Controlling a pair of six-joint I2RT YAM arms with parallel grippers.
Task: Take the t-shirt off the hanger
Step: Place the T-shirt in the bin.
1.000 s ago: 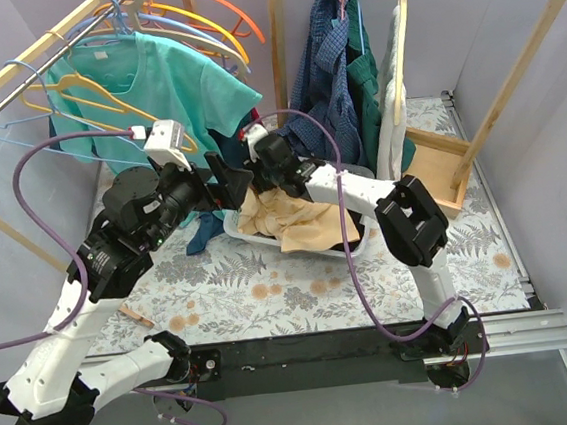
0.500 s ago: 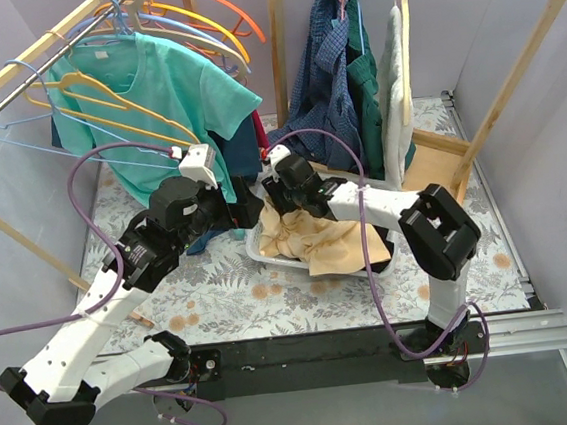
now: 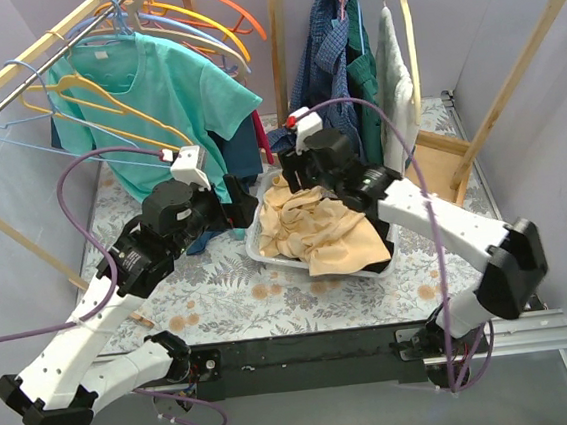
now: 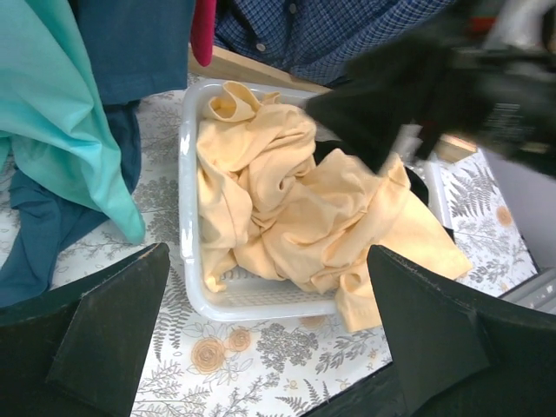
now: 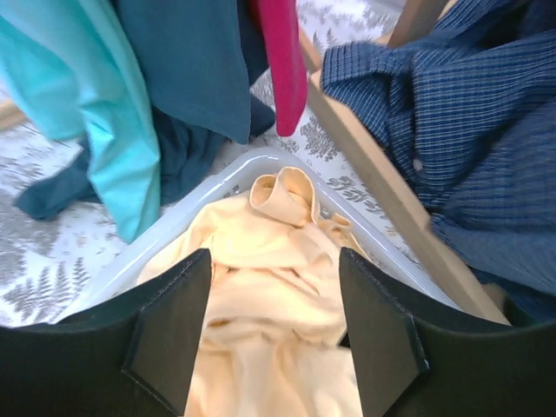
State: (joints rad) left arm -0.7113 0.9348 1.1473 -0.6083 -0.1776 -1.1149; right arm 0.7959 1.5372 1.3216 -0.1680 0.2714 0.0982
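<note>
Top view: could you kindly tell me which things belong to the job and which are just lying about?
Job: teal t-shirt, its hanger.
Lying about: yellow garment, basket, checked shirt, clothespin.

The left arm stretches up and rightward from its base, and the left gripper hangs just beside the left rim of the white basket, jaws spread wide. The right arm arcs over the basket's right side. The right gripper hovers above its far end, angled down, jaws likewise parted.
</note>
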